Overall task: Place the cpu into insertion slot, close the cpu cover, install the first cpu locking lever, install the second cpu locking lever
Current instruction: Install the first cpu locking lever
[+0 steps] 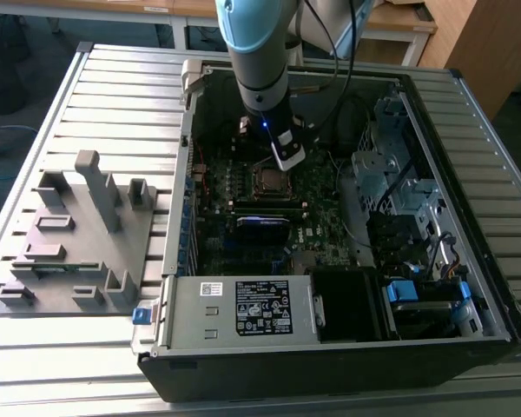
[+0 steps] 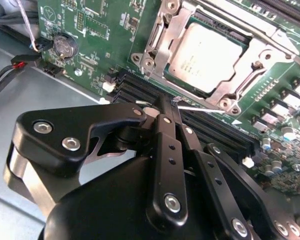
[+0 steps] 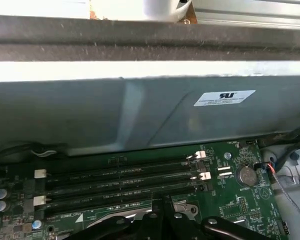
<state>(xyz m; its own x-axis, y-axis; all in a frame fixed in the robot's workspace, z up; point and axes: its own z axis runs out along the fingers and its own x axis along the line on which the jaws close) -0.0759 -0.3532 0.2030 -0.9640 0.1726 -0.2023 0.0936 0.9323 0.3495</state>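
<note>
CPU point(image 2: 210, 50) sits in the insertion slot point(image 1: 269, 181) mid-board, under the lowered cpu cover point(image 2: 157, 50). The gripper point(image 2: 167, 104), fingers pinched together, hovers beside a thin locking lever point(image 2: 202, 107). Lever fitting appears in hand, and likely calls for a careful sideways-and-down push.

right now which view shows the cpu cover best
The second wrist view: the cpu cover is close up, its silvery frame lying around the cpu. The exterior view shows it as a tiny square on the circuit board. The first wrist view gives at most a sliver.
</note>
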